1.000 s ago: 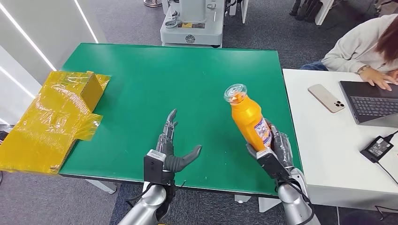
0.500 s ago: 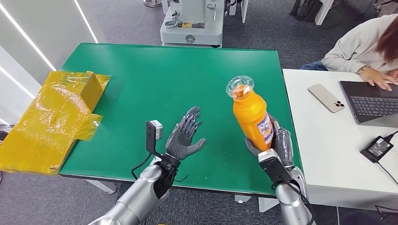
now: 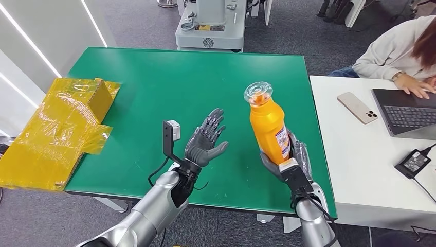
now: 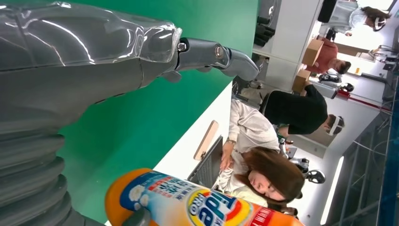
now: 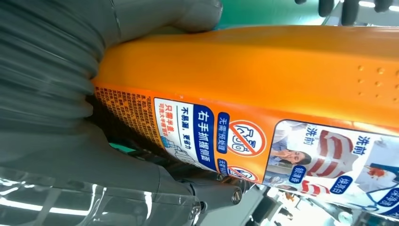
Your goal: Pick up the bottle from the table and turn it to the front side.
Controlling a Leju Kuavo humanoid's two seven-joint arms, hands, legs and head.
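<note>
Bottle: the orange bottle point(image 3: 268, 127) is standing nearly upright in the air above the near right part of the green desk point(image 3: 154, 87), its clear cap point(image 3: 257, 93) on top, leaning a little away from the robot.
Label: a blue and white printed panel is showing on the bottle's right side in the head view; the left wrist view is catching a colourful brand logo on the bottle point(image 4: 197, 207), and the right wrist view is showing small print and warning icons on the bottle point(image 5: 263, 94).
Right hand: the right hand point(image 3: 285, 159) is grasping the bottle around its lower part, thumb on one side and fingers wrapping the other.
Left hand: the left hand point(image 3: 205, 141) is hanging released above the desk, palm turned towards the bottle, fingers spread and holding nothing, near the bottle but apart from it.
Desk edge: a yellow taped carton point(image 3: 61, 128) is lying over the desk's left edge.
Beside: a person point(image 3: 401, 51) is sitting at a white desk point(image 3: 360, 170) on the right, a hand on a laptop point(image 3: 406, 110), with a phone point(image 3: 357, 107) next to it.
</note>
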